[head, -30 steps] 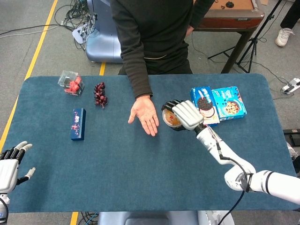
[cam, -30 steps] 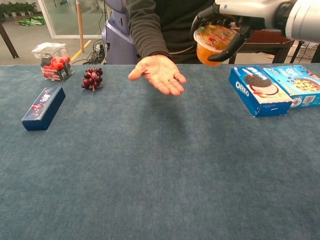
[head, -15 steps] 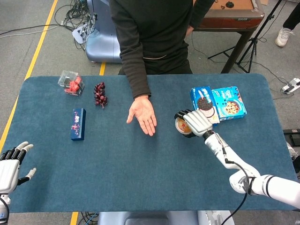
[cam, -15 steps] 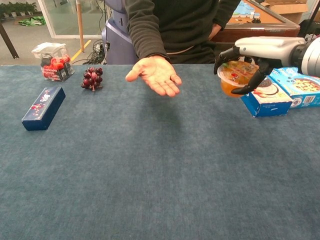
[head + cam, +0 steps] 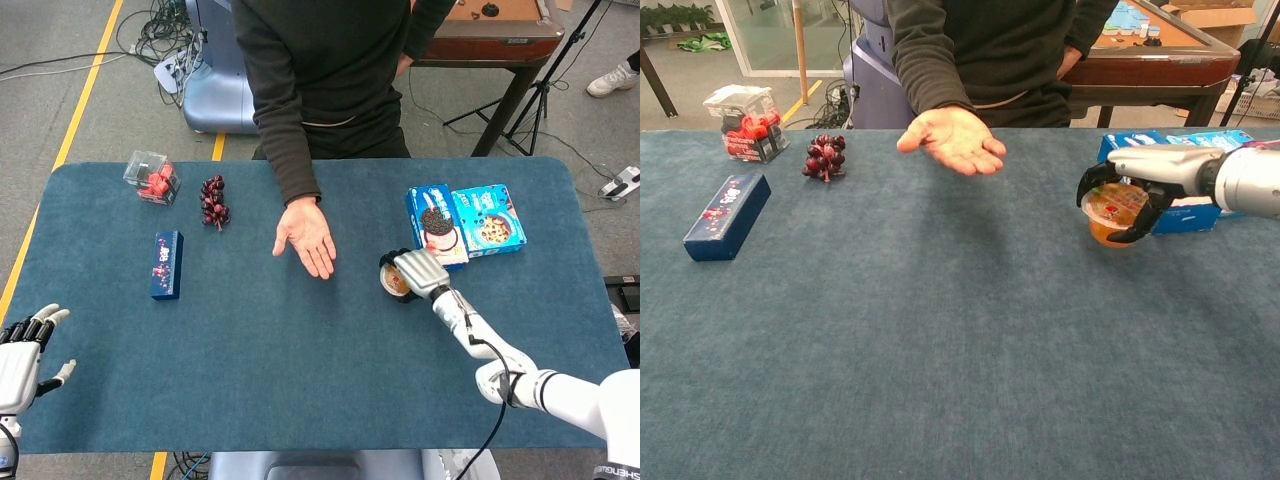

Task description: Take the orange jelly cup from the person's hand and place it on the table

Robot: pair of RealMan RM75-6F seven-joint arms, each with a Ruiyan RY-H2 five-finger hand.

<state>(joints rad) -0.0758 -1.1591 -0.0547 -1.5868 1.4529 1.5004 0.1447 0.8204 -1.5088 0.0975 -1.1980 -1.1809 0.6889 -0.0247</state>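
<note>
While its clear walls show orange jelly under a printed foil lid, the orange jelly cup (image 5: 1114, 212) sits low at the blue desk (image 5: 940, 340), upright. The right hand (image 5: 1140, 185) reaches in from the right, dark fingers (image 5: 1092, 180) curled around the cup's rim and sides, holding it. Beside it lies a cookie box (image 5: 436, 225); the person's open palm (image 5: 955, 138) is well apart, leftward.

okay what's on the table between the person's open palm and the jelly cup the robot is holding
Nothing. In both the head and chest views, only bare blue cloth lies between the person's hand and the jelly cup held by the right hand.
</note>
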